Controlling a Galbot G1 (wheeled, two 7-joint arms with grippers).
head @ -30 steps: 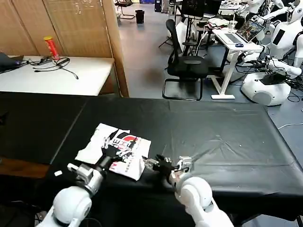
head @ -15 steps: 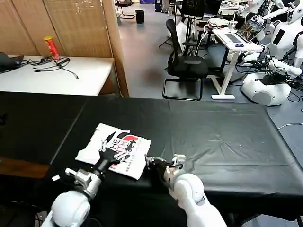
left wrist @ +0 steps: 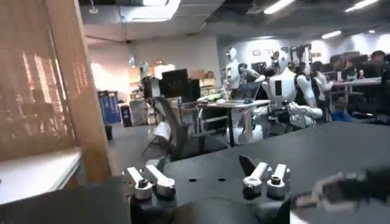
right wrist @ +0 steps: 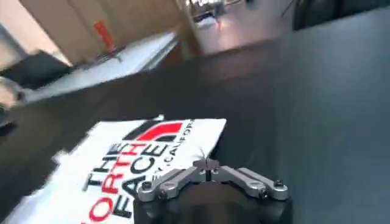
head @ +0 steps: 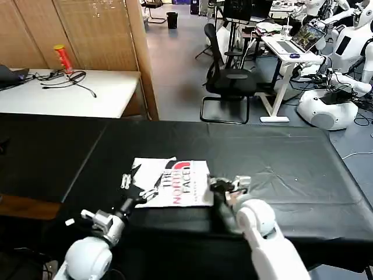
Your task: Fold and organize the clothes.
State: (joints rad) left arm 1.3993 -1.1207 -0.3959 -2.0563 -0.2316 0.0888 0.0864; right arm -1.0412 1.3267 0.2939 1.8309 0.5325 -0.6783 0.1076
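The folded T-shirt (head: 175,182) got slid and spun on the black tablecloth (head: 274,163), ending up further toward the right gripper (head: 222,186), print now reading sideways. Left gripper (head: 139,185) went from on the shirt to spread over its left edge.

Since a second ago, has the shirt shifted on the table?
Yes. The shirt has slid toward the robot's right and turned, now lying squarer to the table's near edge, with the right pincer at its right edge.

Left claw (head: 139,184): fingers spread wide, arm reaching forward, low. Right claw (head: 214,185): fingertips pressed together, arm extended forward, low.
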